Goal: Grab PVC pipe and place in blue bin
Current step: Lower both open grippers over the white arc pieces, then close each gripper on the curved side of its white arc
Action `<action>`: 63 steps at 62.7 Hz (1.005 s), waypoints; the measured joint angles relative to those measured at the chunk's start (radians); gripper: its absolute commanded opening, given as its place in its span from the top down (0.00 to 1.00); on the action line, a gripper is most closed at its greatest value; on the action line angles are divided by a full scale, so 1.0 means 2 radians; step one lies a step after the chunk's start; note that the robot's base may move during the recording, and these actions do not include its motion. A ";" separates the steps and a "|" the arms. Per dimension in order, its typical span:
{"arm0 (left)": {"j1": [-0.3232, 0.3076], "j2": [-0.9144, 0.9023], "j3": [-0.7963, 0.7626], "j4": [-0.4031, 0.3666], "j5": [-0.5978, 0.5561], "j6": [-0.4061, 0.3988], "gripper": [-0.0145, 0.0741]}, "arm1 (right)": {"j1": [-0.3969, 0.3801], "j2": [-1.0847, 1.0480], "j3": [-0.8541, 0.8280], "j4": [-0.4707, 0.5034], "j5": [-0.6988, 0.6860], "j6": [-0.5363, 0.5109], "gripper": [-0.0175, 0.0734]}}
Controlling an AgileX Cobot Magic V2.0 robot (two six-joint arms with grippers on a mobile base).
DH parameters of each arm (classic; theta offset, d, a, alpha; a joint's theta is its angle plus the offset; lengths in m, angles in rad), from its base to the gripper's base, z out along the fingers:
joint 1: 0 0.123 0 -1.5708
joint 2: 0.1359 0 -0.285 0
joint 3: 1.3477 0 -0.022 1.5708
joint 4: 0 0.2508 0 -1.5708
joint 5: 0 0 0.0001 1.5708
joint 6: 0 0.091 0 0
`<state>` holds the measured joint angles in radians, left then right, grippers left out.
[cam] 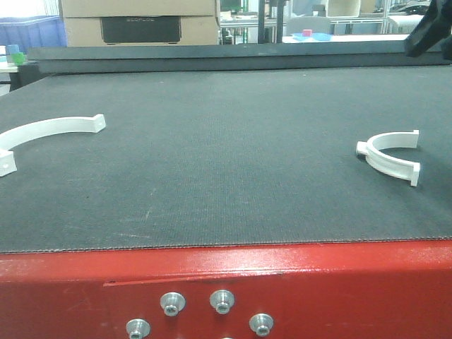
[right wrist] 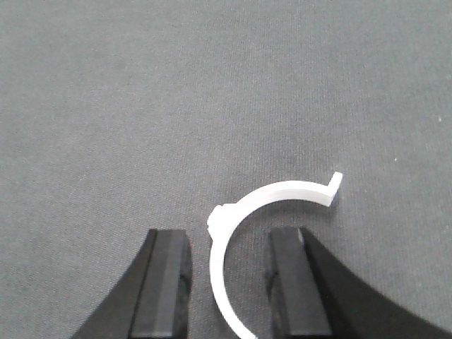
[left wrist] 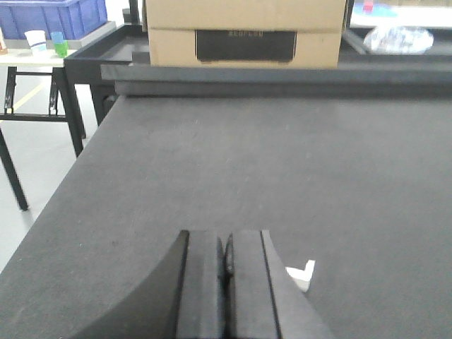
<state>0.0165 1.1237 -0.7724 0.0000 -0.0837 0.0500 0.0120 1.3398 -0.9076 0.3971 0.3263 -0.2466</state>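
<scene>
Two PVC pipe (cam: 390, 164) pieces lie on the mat (cam: 226, 155), cardboard boxes (cam: 138, 21) beyond.

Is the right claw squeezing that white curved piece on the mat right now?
No, the right gripper is open, and its fingers stand clear on either side of the white curved piece without touching it.

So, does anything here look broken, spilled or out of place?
Nothing stands out. The left curved piece and the right curved piece lie flat on the dark mat; the right pincer is open above the latter.
</scene>
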 measured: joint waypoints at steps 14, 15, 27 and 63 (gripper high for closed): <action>0.000 0.081 -0.048 0.018 0.045 0.000 0.96 | 0.006 0.040 -0.021 0.000 0.026 -0.015 0.62; 0.000 0.085 -0.051 0.016 0.047 0.000 0.96 | 0.006 0.043 -0.023 0.000 0.026 -0.016 0.62; 0.000 0.132 -0.095 0.005 0.072 0.000 0.96 | 0.008 0.079 -0.039 0.000 0.035 -0.017 0.62; 0.000 0.168 -0.133 0.003 0.107 0.000 0.52 | 0.008 0.119 -0.046 -0.017 0.059 -0.018 0.57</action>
<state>0.0165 1.4592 -1.0383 0.0054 0.1298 0.0500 0.0284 1.5776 -0.9993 0.3631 0.4434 -0.2822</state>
